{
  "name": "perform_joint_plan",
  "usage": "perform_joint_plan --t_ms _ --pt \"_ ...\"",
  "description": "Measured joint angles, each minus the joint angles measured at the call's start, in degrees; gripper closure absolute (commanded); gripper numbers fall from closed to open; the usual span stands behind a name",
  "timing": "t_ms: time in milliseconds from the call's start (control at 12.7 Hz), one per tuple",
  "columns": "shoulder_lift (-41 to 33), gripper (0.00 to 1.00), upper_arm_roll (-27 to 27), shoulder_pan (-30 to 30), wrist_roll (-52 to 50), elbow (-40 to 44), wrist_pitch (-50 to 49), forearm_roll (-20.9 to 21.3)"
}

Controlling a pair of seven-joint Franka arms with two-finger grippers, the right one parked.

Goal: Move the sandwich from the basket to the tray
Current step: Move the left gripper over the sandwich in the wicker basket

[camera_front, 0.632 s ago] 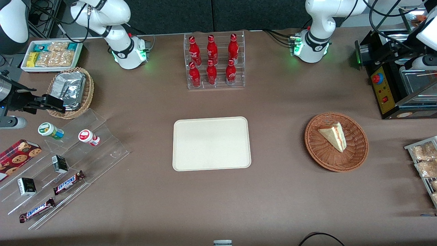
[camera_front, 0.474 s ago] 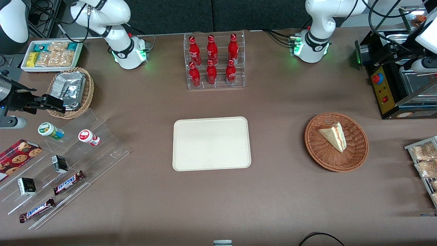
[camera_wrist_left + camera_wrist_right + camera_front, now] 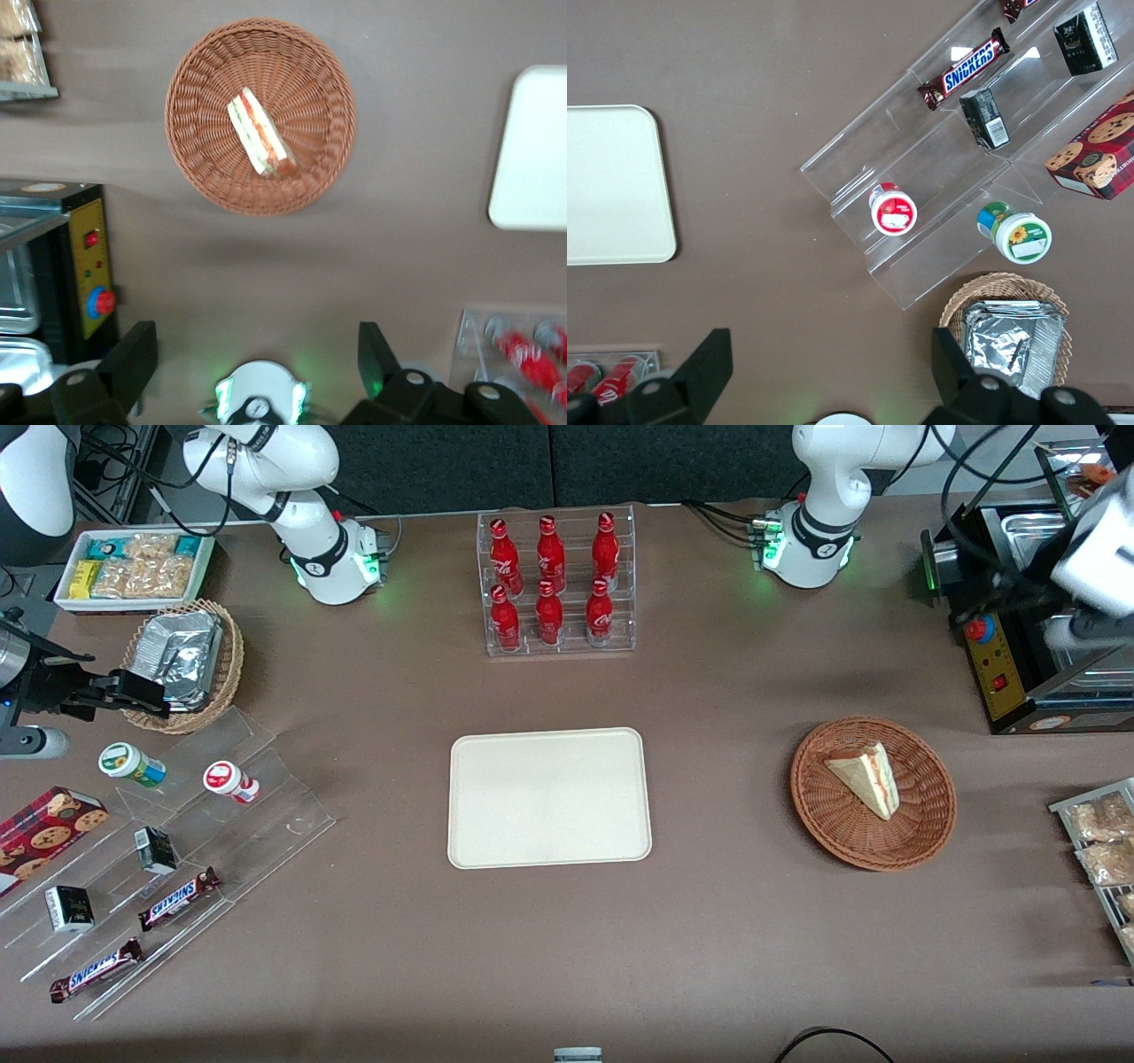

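gripper: your gripper [image 3: 257, 354] is high above the table, over the strip between the left arm's base and the basket [image 3: 930, 828]. Fingers spread wide, nothing between them.
sandwich: sandwich [image 3: 866, 778] lies on its side in the basket, roughly centred, striped cut edge facing the working arm's end of the table. Not yet touched.
tray: tray [image 3: 478, 841] sits well apart from the basket, toward the parked arm's end, and is bare.
step: my read is you're at the start of the approach; descent, grasp and carry are all still to do.
risk, grasp: soft bread. Close too hard and you'll likely crush it or squeeze the filling out. Close across the thin tip and it may slip or split.
risk, basket: the shallow wicker is light. Come down off-centre and a finger could catch the weave or rim and drag the basket along the table.
risk, clearance: the black machine [image 3: 997, 664] with the red button stands just beside the basket, farther from the front camera. Watch the wrist and cables there on the way down.
risk, carry: the layers may slide apart if you swing fast toward the tray.
writing: "SNICKERS" reads on the chocolate bars [image 3: 177, 898] at the parked arm's end. The red bottles [image 3: 549, 576] carry white script, too small for me to read.
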Motion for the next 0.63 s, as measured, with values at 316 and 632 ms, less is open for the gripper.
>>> perform_joint_plan --t_ms 316,632 --pt "0.8 0.00 0.1 0.0 -10.7 -12.6 14.6 0.0" --pt "0.8 0.00 0.3 0.0 -22.9 -24.7 30.1 0.1"
